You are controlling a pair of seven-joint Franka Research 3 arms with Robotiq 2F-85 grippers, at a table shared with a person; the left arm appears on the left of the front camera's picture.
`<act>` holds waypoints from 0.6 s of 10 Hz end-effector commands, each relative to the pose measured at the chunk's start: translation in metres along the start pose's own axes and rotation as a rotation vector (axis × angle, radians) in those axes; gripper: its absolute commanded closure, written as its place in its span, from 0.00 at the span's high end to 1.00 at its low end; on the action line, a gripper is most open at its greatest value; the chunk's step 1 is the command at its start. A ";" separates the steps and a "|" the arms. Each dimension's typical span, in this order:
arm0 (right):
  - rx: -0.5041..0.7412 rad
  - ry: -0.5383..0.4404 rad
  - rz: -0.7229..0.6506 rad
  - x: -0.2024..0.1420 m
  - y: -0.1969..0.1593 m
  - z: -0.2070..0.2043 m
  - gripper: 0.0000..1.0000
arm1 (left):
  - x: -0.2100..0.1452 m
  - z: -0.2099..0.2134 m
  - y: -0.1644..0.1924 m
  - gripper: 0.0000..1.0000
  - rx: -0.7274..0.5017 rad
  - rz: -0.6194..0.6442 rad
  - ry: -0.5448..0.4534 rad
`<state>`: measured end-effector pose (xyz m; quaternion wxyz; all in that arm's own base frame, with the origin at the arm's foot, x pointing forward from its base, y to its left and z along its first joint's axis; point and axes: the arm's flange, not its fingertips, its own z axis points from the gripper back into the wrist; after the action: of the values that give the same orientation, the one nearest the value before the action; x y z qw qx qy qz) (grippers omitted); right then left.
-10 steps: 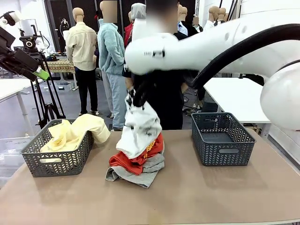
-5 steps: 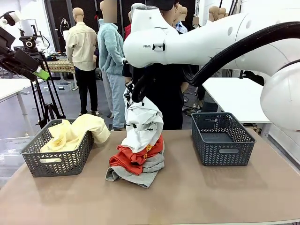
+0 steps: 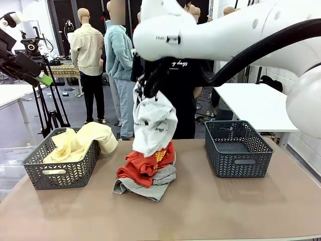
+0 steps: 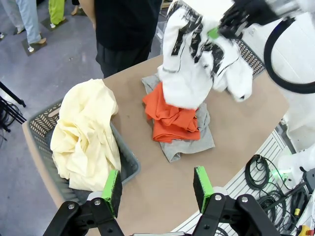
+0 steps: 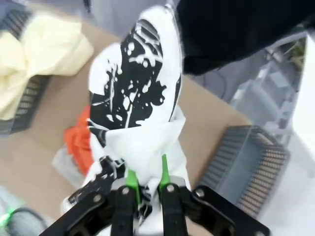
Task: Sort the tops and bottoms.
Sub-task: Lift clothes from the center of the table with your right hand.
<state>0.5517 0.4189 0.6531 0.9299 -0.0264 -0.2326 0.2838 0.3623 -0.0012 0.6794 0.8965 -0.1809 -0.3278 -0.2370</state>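
The white T-shirt with black print is hanging in the air over the middle of the surface. It is bunched at its top and dangling straight below the right pincer. That pincer is clenching a fold of the white cloth between its green pads, and in the right wrist view the printed side is spreading out beyond the fingertips. The shirt's lower hem is hanging just at the top of the pile beneath it, though I cannot tell whether it is touching.

In that pile the orange-red top is lying crumpled, showing its small yellow patch. It is resting on a grey garment that is spreading flat on the surface.

Near the left edge, the cream top is sitting in the left grey basket and spilling over its far rim. A matching grey basket is standing towards the right edge, well apart from the pile.

The left pincer is hovering high off the left side with its jaws spread wide, gripping nothing.

A person in a black T-shirt with white lettering is standing at the far edge, behind the hanging shirt.
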 end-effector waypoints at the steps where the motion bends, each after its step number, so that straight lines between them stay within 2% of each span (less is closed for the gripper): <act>1: -0.095 -0.050 0.069 0.029 0.004 0.033 0.00 | 0.000 0.000 -0.001 0.76 0.011 -0.004 -0.004; 2: -0.105 -0.048 0.099 0.039 0.008 0.032 0.00 | 0.000 0.000 -0.001 0.76 0.011 -0.004 -0.004; 3: -0.045 -0.036 0.027 0.005 -0.003 0.029 0.00 | 0.000 0.000 -0.001 0.76 0.011 -0.004 -0.004; 6: -0.045 -0.036 0.027 0.005 -0.003 0.029 0.00 | 0.000 0.000 -0.001 0.76 0.011 -0.004 -0.004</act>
<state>0.5474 0.4188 0.6789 0.9188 -0.0577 -0.2525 0.2979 0.3623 -0.0012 0.6794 0.8965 -0.1807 -0.3277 -0.2372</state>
